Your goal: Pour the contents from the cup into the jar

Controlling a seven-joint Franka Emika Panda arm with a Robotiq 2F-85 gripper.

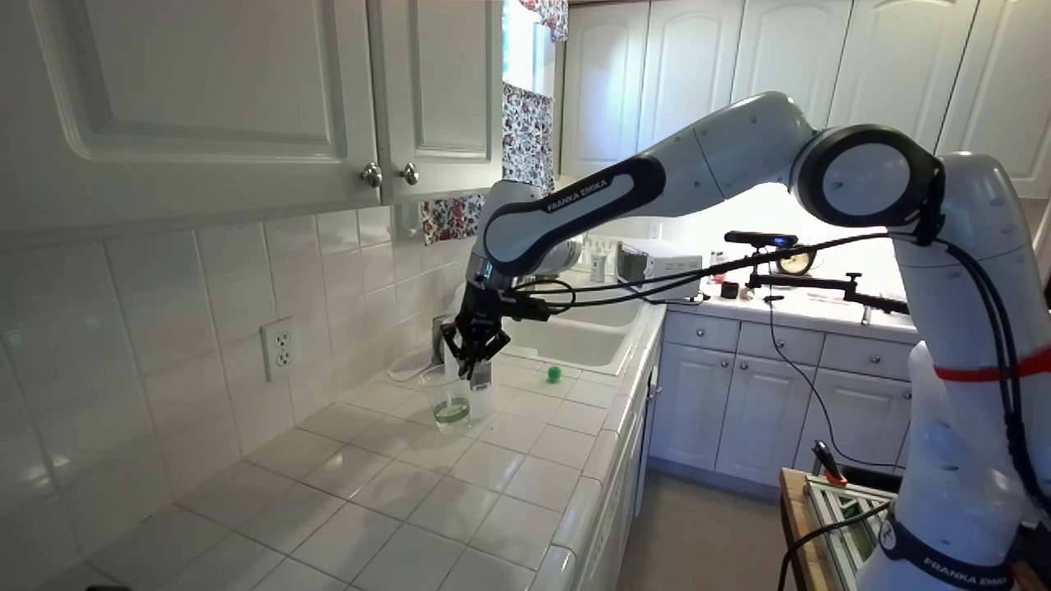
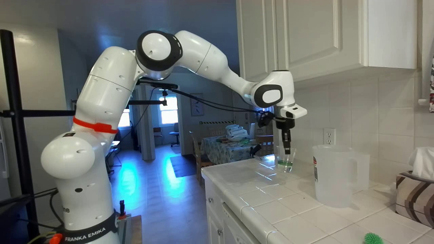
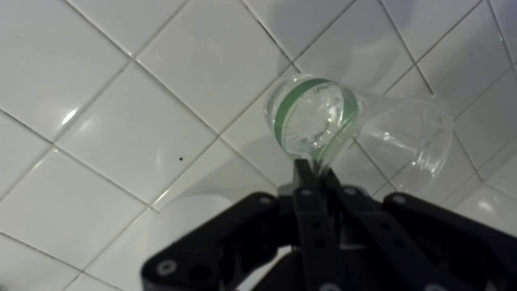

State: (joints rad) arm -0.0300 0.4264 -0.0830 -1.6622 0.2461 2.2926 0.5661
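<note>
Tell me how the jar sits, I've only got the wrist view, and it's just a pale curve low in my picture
Observer: In an exterior view the jar stands upright on the counter.
Operator: Okay, anything near it?
Observer: A tissue box, on the side away from the cup.
Operator: And overhead, if I lift?
Observer: Cabinets hang above the counter, in both exterior views.

I see a green ball (image 1: 554,374) on the worktop (image 1: 493,464) near the sink (image 1: 566,338), a striped tissue box (image 2: 407,195), and an outlet (image 1: 281,349) in the tiled wall (image 1: 230,304).
</note>
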